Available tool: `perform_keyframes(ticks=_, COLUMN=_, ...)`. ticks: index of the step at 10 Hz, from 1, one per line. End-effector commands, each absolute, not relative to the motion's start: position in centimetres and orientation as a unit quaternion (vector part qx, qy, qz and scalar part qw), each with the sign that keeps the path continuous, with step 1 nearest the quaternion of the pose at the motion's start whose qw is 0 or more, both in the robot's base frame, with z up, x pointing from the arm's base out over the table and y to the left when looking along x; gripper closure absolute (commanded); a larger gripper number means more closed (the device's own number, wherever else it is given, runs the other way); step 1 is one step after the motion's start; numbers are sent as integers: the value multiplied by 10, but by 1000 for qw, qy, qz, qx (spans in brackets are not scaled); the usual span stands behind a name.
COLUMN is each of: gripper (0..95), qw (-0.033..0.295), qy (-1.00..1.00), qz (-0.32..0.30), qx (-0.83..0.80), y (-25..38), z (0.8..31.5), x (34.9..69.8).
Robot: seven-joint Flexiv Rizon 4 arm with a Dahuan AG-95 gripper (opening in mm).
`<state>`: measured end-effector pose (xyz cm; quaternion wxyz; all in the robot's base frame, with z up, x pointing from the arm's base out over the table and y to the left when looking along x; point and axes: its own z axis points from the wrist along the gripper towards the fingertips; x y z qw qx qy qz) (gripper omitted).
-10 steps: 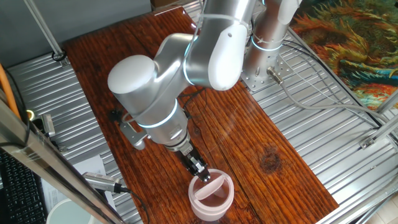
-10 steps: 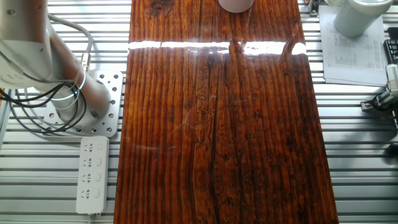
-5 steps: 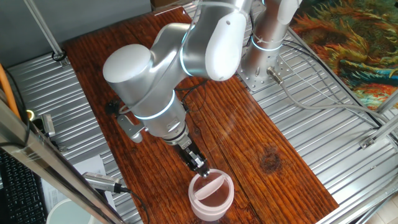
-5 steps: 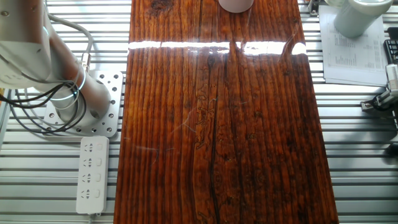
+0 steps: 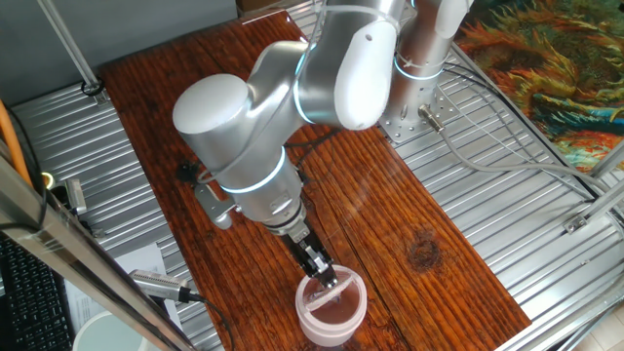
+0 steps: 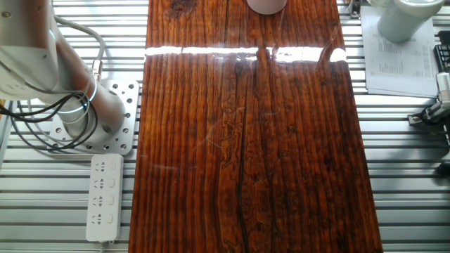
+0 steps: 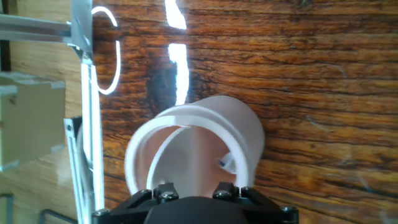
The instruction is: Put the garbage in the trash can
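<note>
The trash can [image 5: 332, 308] is a small pale pinkish-white can at the near end of the wooden table, its swing lid tilted in the ring. My gripper [image 5: 321, 274] hangs right over its opening, fingertips at the rim. In the hand view the trash can [image 7: 245, 134] fills the lower middle, and a tiny white-grey wad, the garbage [image 7: 227, 163], lies inside against the right wall. My gripper [image 7: 193, 194] shows only as two dark fingers [image 7: 160, 193] set apart, with nothing between them. In the other fixed view only the can's base [image 6: 267, 5] shows at the top edge.
A metal bracket and frame [image 7: 79, 37] stand left of the can. A white bucket rim [image 5: 107, 331] sits off the table's near left. The arm's base [image 6: 77, 105], cables and a power strip [image 6: 103, 197] lie beside the table. Papers and the same bucket [image 6: 401, 21] lie at the far right in the other fixed view.
My gripper drew back a little from the can's rim, then moved forward and up over the opening. The can has not moved.
</note>
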<state>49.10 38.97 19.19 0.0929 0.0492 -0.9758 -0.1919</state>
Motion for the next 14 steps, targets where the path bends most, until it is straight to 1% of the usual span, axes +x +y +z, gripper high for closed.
perform_keyframes(ticks=1, gripper=570, qw=94, qy=-976, qz=-191, qx=39, y=402, z=193, x=491)
perform_keyframes(ticks=9, gripper=570, qw=96, qy=-975, qz=-200, qx=19, y=420, z=187, x=482)
perform_keyframes(ticks=11, gripper=950, qw=96, qy=-975, qz=-200, qx=11, y=424, z=186, x=480)
perform_keyframes(ticks=14, gripper=950, qw=95, qy=-977, qz=-193, qx=8, y=425, z=186, x=479)
